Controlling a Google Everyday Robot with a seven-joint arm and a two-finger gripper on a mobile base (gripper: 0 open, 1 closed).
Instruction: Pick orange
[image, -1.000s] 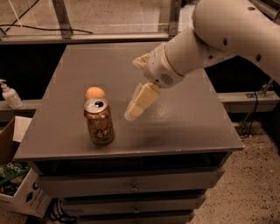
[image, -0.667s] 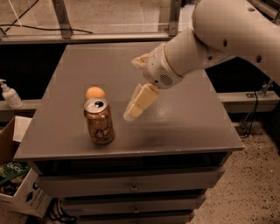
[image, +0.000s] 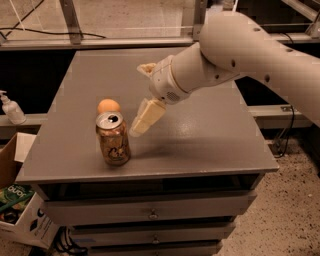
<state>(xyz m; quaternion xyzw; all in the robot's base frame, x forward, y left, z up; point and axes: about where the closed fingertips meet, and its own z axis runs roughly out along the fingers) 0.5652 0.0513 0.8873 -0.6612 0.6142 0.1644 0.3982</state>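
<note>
Copper-coloured, the drink can (image: 112, 138) stands nearest me, close to the front edge of the grey table (image: 200, 145). Directly behind it I see the orange (image: 108, 106) resting on the table top, its lower part hidden by the can's rim. Just right of both, the gripper (image: 140, 100) hangs above the surface. Its cream fingers (image: 145, 117) are spread wide with nothing between them, and the lower one slants down toward the can without touching it. Farther back, the pale arm (image: 240, 50) comes in from the right.
</note>
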